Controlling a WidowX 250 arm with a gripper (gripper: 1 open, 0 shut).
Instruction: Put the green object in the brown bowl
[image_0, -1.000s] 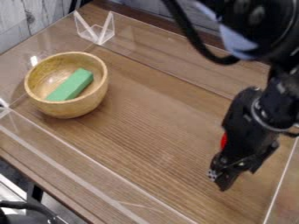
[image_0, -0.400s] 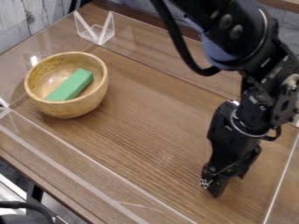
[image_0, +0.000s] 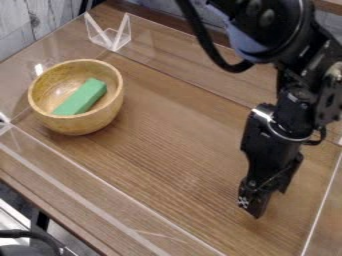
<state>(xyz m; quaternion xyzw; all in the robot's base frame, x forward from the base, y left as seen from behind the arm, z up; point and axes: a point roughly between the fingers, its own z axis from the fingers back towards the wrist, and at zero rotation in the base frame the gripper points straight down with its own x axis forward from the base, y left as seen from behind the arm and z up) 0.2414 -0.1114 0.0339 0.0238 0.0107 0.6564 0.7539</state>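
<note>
The brown bowl (image_0: 104, 108), a round light tan wooden bowl, sits at the left of the wooden table. The green object (image_0: 78, 97), a flat green block, lies inside it, leaning against the wall. My gripper (image_0: 253, 206) is dark and points down at the right front of the table, far from the bowl, with its tips close to the surface. Nothing shows between its fingers. The fingers are seen edge-on, and their gap does not show.
Low clear acrylic walls edge the table: along the front left (image_0: 80, 190), at the right (image_0: 318, 215), and a clear triangular bracket (image_0: 110, 33) at the back. The dark arm (image_0: 287, 60) and cables hang over the right side.
The arm has shifted slightly at the right front, with the gripper staying low over the table. The green object and the bowl have not moved.
</note>
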